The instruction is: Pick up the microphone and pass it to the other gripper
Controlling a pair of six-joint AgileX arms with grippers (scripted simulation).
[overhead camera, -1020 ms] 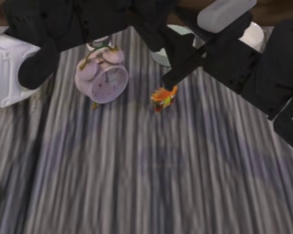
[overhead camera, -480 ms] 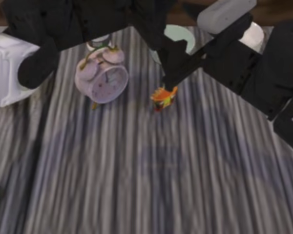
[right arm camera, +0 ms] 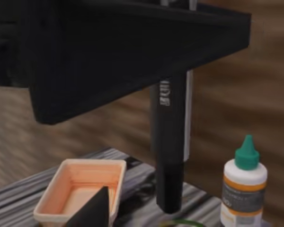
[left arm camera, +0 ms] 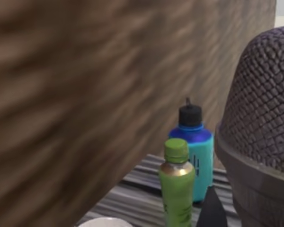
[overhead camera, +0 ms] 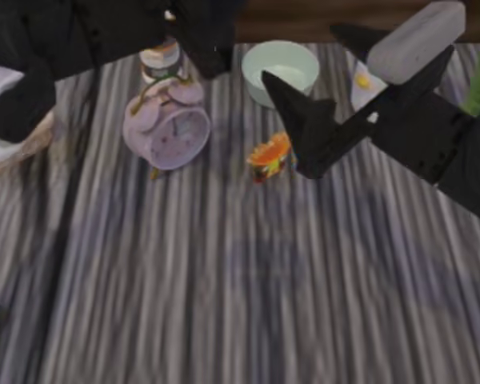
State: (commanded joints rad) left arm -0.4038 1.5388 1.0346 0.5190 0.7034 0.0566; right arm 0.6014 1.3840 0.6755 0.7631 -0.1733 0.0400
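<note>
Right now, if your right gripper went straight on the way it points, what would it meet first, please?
Probably the microphone, its black handle hanging from the left gripper; depth is unclear.

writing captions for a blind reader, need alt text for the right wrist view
A slim black stick microphone handle hangs upright from a black claw above, over a striped grey table. A shallow orange rectangular tray sits to one side and a white bottle with a green pointed cap to the other, against a brown wall.

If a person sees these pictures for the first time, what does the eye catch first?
First, the lilac alarm clock at the table's rear left, below the left arm. Next, the right gripper between the pale bowl and the small orange toy. In the left wrist view, the microphone fills one side.
</note>
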